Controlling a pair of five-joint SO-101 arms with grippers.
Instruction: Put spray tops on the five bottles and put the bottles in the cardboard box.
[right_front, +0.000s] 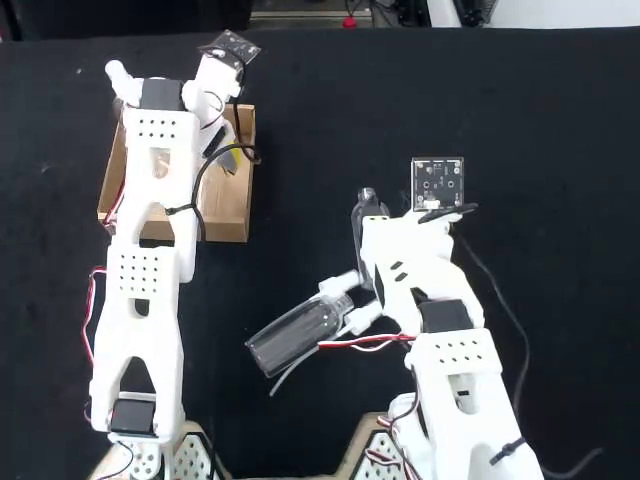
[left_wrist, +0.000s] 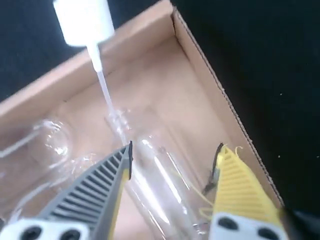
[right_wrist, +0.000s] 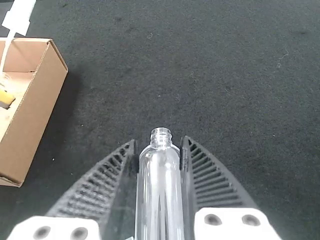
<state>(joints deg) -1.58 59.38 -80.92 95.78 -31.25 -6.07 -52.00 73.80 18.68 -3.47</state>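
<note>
Black table (right_front: 540, 120): a clear loose bottle (right_front: 295, 338) lies on its side close to the right arm's elbow. A swing of that arm could knock it and send it rolling out of reach. Whether it carries a top I cannot tell.

Cardboard box (right_front: 226, 218): it sits at the far left of the table under the left arm, with packed bottles (left_wrist: 50, 140) lying inside. The floor looks crowded, so another bottle lowered in could land on a rounded side and slide, or jam against a wall.

Left gripper (left_wrist: 174, 146): it hangs over the inside of the box with its jaws wide, one on each side of a boxed bottle (left_wrist: 160, 182) and not clamping it. Lifting out crooked could hook a jaw tip on that bottle or drag the thin tube.

Right gripper (right_wrist: 159, 141): it is over bare table to the right of the box, jaws narrow and holding an open-necked bottle (right_wrist: 159, 175) with the neck pointing away from the wrist. The smooth round body could slip or twist when a top is pressed on.

Open-necked bottle: it has no spray top. If it is boxed like this, the task ends one top short.

Spray top (left_wrist: 82, 20): it sits up by the box wall, well off the boxed bottle's neck, and its dip tube (left_wrist: 106, 92) runs down toward that neck. It looks unseated, so a nudge could pull it free or kink the tube.
</note>
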